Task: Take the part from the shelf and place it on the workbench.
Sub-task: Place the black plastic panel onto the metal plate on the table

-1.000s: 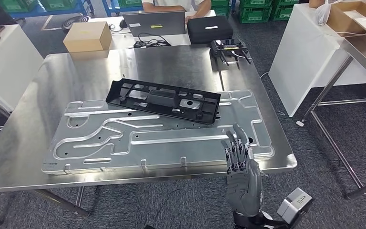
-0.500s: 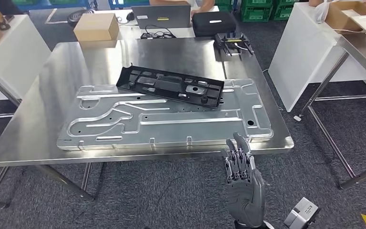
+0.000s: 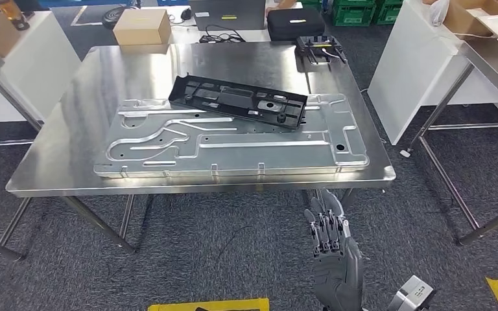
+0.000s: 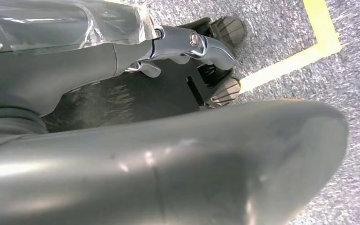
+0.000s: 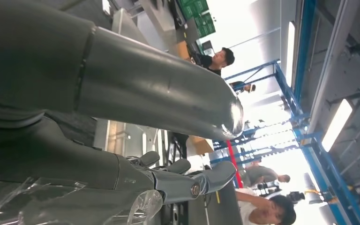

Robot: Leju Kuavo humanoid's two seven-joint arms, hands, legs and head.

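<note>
Black plastic part lying flat on the steel table, across the far edge of a large embossed aluminium panel.

Right hand raised below the table's near edge, over grey carpet, fingers straight and slightly apart, holding nothing. Left hand hanging over the carpet near a yellow floor line, its state impossible to tell. Beyond the table's far edge, a cardboard box, a black case and a laptop.
</note>
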